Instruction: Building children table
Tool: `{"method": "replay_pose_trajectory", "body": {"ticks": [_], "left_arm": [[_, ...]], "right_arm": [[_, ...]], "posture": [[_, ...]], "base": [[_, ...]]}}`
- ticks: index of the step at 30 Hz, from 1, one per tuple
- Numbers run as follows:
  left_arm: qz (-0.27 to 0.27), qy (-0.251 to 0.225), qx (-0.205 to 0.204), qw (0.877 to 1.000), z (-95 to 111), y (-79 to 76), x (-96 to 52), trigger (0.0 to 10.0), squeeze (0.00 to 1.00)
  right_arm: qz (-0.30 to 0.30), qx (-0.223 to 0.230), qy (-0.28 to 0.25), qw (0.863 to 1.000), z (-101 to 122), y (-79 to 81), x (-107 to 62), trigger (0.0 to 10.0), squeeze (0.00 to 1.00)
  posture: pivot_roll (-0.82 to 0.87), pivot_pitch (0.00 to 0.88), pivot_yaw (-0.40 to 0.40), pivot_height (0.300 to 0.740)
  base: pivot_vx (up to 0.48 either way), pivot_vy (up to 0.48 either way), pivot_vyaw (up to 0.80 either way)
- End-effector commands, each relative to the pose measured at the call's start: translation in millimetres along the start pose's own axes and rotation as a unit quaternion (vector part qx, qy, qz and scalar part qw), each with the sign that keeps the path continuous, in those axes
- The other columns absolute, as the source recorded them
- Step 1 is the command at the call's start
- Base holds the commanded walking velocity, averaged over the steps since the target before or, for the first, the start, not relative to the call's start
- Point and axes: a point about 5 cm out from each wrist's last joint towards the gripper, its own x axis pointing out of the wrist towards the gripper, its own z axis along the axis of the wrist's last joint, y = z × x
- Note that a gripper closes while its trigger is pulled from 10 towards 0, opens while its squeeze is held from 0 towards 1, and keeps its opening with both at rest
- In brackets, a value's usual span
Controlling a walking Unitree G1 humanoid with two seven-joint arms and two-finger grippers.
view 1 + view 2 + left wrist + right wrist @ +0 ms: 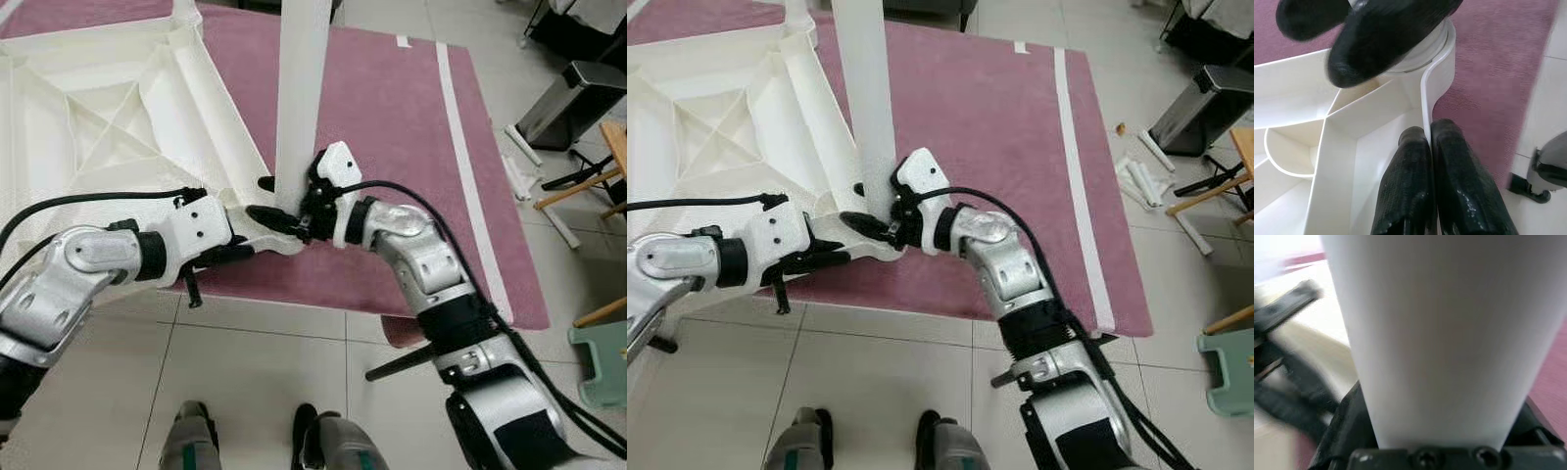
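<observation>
A white plastic table top [118, 108] lies upside down on a table with a mauve cover [392, 108], ribs facing up. A white table leg [302, 88] stands upright in the near corner socket [1420, 54]. My right gripper [276, 201] is shut on the leg near its base; the leg [1449, 333] looms close before the right wrist camera. My left gripper [1429, 142] is shut on the table top's thin rim wall [1425, 98] right beside that corner, with one finger [1405, 186] inside the rim and the other outside.
The covered table's near edge is above a tiled floor [255, 382] where my feet [186, 431] stand. To the right are loose white table legs [524, 162], a grey bin [578, 98], a wooden frame [598, 186] and a green stool [607, 362].
</observation>
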Motion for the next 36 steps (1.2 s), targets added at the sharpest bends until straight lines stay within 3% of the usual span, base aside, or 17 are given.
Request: {"method": "replay_pose_trajectory", "body": {"ticks": [1,3,5,8,14,15,16,17,20,21,24,25,27,28,30,32,36], "left_arm": [[-0.062,-0.077,0.057,0.993,34,-12.3,13.5,0.0,0.0],[-0.055,-0.079,0.053,0.994,34,-7.2,19.5,0.0,0.0],[-0.044,-0.087,0.049,0.994,40,3.2,32.7,0.0,0.0],[-0.038,-0.094,0.044,0.994,46,11.8,43.8,0.0,0.0],[-0.032,-0.096,0.049,0.994,52,22.0,54.3,0.0,0.0],[-0.032,-0.097,0.05,0.994,52,22.6,53.9,0.0,0.0],[-0.032,-0.097,0.05,0.994,52,22.6,53.9,0.0,0.0],[-0.034,-0.096,0.05,0.994,50,22.2,52.1,0.0,0.0],[-0.036,-0.094,0.052,0.994,47,20.3,47.5,0.0,0.0],[-0.038,-0.093,0.053,0.994,45,18.7,45.0,0.0,0.0],[-0.041,-0.093,0.055,0.993,44,15.0,40.4,0.0,0.0],[-0.045,-0.093,0.058,0.993,44,12.2,37.0,0.0,0.0],[-0.047,-0.094,0.06,0.993,43,10.4,35.0,0.0,0.0],[-0.058,-0.092,0.066,0.992,42,4.9,30.6,0.0,0.0],[-0.067,-0.09,0.072,0.991,41,-0.5,26.5,0.0,0.0],[-0.096,-0.081,0.084,0.989,37,-15.3,15.0,0.0,0.0],[-0.131,-0.068,0.096,0.984,33,-32.0,-2.0,0.0,0.0]], "right_arm": [[-0.111,0.001,0.092,0.99,-28,-10.6,-0.1,0.0,0.0],[-0.152,0.014,0.104,0.983,-33,-10.9,1.2,0.0,0.0],[-0.233,0.056,0.115,0.964,-41,-8.7,3.8,0.0,0.0],[-0.294,0.087,0.116,0.945,-45,-4.9,6.8,0.0,0.0],[-0.339,0.113,0.117,0.927,-47,7.3,14.0,0.0,0.0],[-0.337,0.111,0.114,0.928,-45,9.2,15.4,4.8,0.0],[-0.337,0.111,0.114,0.928,-45,9.2,15.4,4.8,0.0],[-0.324,0.104,0.102,0.935,-41,10.6,17.1,10.0,0.0],[-0.29,0.094,0.076,0.949,-32,12.1,19.8,10.0,0.0],[-0.276,0.087,0.062,0.955,-28,10.9,19.9,10.0,1.0],[-0.253,0.083,0.042,0.963,-22,7.2,18.9,10.0,1.0],[-0.228,0.075,0.024,0.97,-16,5.3,17.9,10.0,0.87],[-0.212,0.069,0.013,0.975,-12,4.5,17.2,10.0,0.87],[-0.167,0.054,-0.007,0.984,-5,3.1,13.9,10.0,0.0],[-0.128,0.044,-0.021,0.991,0,1.8,10.0,10.0,0.0],[-0.032,0.007,-0.034,0.999,5,-0.8,-2.8,10.0,0.0],[0.069,-0.029,-0.03,0.997,5,-5.7,-21.3,10.0,0.0]], "posture": [[0.18,0.225,-0.057,0.74],[0.18,0.225,-0.056,0.74],[0.17,0.225,-0.049,0.74],[0.17,0.225,-0.044,0.74],[0.17,0.226,-0.041,0.74],[0.17,0.227,-0.04,0.74],[0.17,0.227,-0.04,0.74],[0.17,0.229,-0.041,0.74],[0.17,0.229,-0.044,0.74],[0.17,0.23,-0.046,0.74],[0.17,0.23,-0.049,0.74],[0.17,0.23,-0.052,0.74],[0.17,0.23,-0.052,0.74],[0.18,0.228,-0.054,0.74],[0.18,0.228,-0.055,0.74],[0.18,0.227,-0.057,0.74],[0.18,0.227,-0.059,0.74]], "base": [[0.0,0.0,0.0],[0.0,0.0,0.0],[0.0,0.0,0.0],[0.0,0.0,0.0],[0.0,0.0,0.0],[0.0,0.0,0.0],[0.0,0.0,0.0],[0.0,0.0,0.0],[0.0,0.0,0.0],[0.0,0.0,0.0],[0.0,0.0,0.0],[0.0,0.0,0.0],[0.0,0.0,0.0],[0.0,0.0,0.0],[0.0,0.0,0.0],[0.0,0.0,0.0],[0.0,0.0,0.0]]}}
